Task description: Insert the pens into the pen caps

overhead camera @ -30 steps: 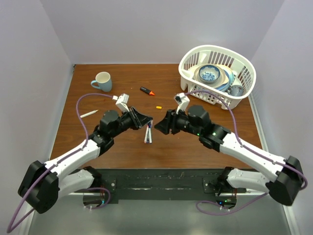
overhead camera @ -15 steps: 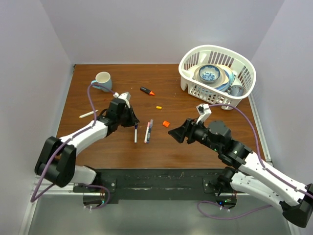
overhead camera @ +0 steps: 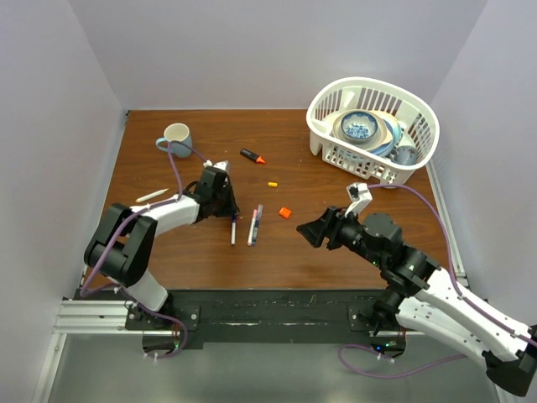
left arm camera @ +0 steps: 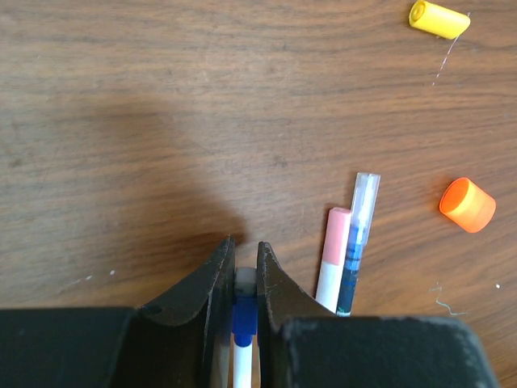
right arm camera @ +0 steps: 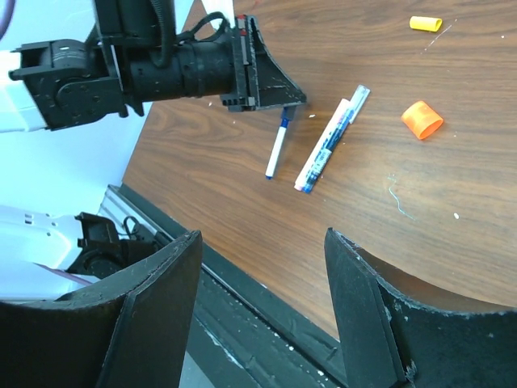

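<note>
Grip first: the left gripper (left arm camera: 245, 246) pinches its jaws narrow on the slim white blue-collared pen (left arm camera: 242, 362) lying on the brown wooden tabletop (left arm camera: 161, 97). Let it go there while the right gripper (right arm camera: 262, 234), jaws wide and empty, stays clear of the small orange plastic cap (left arm camera: 468, 204).

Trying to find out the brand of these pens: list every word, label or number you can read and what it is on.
No text can be read in any view.
Pair of pens: blue marks along one barrel, too blurred to read.
White pen in the left pincer: no print visible.
Mug, basket, orange cap, yellow cap: no lettering seen.
</note>
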You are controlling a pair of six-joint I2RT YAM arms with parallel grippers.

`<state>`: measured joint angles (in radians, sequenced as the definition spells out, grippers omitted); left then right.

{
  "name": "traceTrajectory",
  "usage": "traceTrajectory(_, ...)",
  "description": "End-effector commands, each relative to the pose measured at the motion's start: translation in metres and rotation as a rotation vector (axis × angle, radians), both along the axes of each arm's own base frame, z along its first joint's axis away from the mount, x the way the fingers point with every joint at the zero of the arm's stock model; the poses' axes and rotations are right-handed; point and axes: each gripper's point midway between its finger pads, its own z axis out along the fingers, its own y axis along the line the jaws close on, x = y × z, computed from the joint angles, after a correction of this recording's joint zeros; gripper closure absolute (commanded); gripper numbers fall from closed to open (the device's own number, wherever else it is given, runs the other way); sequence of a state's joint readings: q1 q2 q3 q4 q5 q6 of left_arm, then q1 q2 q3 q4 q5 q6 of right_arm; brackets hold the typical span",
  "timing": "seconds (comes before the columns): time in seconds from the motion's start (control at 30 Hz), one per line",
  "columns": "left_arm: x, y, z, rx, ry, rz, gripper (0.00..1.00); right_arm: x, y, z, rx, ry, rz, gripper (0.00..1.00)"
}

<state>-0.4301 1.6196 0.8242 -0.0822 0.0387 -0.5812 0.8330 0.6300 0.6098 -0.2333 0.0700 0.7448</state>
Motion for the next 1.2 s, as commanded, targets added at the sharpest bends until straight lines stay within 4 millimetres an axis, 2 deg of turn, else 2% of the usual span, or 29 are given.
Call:
traceTrajectory(0.0,0.024,-0.014,0.018,-0.044,-0.082,-0.019,0.80,0.003,-0.007,-0.003,-0.011,-0.005,-0.036,0.35)
traceTrajectory(0.07,0.028,-0.014,0.020,-0.034,-0.089,-0.024,0.70,0.002,-0.008,-0.001,-0.014,-0.013,-0.037,0.35)
traceTrajectory(0.1,0.029,-0.010,0.021,-0.019,-0.089,-0.018,0.61,0.002,-0.009,0.001,-0.013,-0.018,-0.036,0.34)
traceTrajectory(0.17,0.035,-0.001,0.031,0.025,-0.096,0.015,0.55,0.002,-0.010,0.002,-0.026,-0.026,-0.035,0.34)
traceTrajectory(0.23,0.044,0.016,0.047,0.090,-0.120,0.078,0.43,0.002,-0.012,0.005,-0.032,-0.034,-0.037,0.33)
traceTrajectory(0.27,0.047,0.022,0.052,0.114,-0.129,0.100,0.20,0.001,-0.013,0.004,-0.039,-0.032,-0.038,0.33)
traceTrajectory(0.3,0.051,0.031,0.059,0.143,-0.144,0.120,0.15,0.002,-0.014,0.005,-0.036,-0.037,-0.044,0.34)
traceTrajectory(0.33,0.057,0.044,0.071,0.188,-0.160,0.161,0.14,0.002,-0.016,0.005,-0.037,-0.038,-0.049,0.33)
traceTrajectory(0.43,0.069,0.082,0.087,0.241,-0.188,0.232,0.15,0.001,-0.020,0.007,-0.030,-0.051,-0.063,0.34)
traceTrajectory(0.47,0.075,0.106,0.090,0.244,-0.187,0.290,0.17,0.000,-0.021,0.009,-0.026,-0.059,-0.057,0.34)
traceTrajectory(0.53,0.078,0.129,0.096,0.236,-0.194,0.326,0.20,-0.002,-0.022,0.009,-0.034,-0.058,-0.051,0.34)
traceTrajectory(0.57,0.082,0.155,0.099,0.239,-0.197,0.385,0.20,-0.003,-0.023,0.008,-0.038,-0.057,-0.051,0.34)
traceTrajectory(0.63,0.088,0.179,0.105,0.233,-0.213,0.433,0.20,-0.005,-0.027,0.008,-0.038,-0.062,-0.054,0.34)
traceTrajectory(0.7,0.091,0.217,0.107,0.213,-0.219,0.510,0.20,-0.005,-0.032,0.010,-0.035,-0.073,-0.070,0.34)
traceTrajectory(0.73,0.098,0.220,0.108,0.171,-0.235,0.498,0.20,-0.006,-0.033,0.010,-0.036,-0.076,-0.073,0.34)
traceTrajectory(0.77,0.100,0.236,0.109,0.158,-0.241,0.521,0.20,-0.006,-0.035,0.012,-0.036,-0.082,-0.078,0.34)
traceTrajectory(0.8,0.105,0.241,0.113,0.161,-0.256,0.516,0.20,-0.006,-0.037,0.015,-0.031,-0.091,-0.087,0.34)
traceTrajectory(0.87,0.110,0.261,0.105,0.195,-0.234,0.544,0.20,-0.006,-0.040,0.018,-0.036,-0.101,-0.094,0.34)
traceTrajectory(0.9,0.116,0.268,0.109,0.211,-0.240,0.542,0.21,-0.005,-0.042,0.021,-0.034,-0.111,-0.102,0.34)
traceTrajectory(0.93,0.116,0.275,0.093,0.227,-0.185,0.551,0.21,-0.005,-0.043,0.021,-0.040,-0.111,-0.103,0.34)
traceTrajectory(1.03,0.116,0.297,0.074,0.271,-0.122,0.569,0.26,-0.005,-0.046,0.027,-0.046,-0.125,-0.111,0.34)
traceTrajectory(1.17,0.110,0.310,0.048,0.337,-0.051,0.556,0.27,-0.005,-0.049,0.031,-0.062,-0.138,-0.114,0.34)
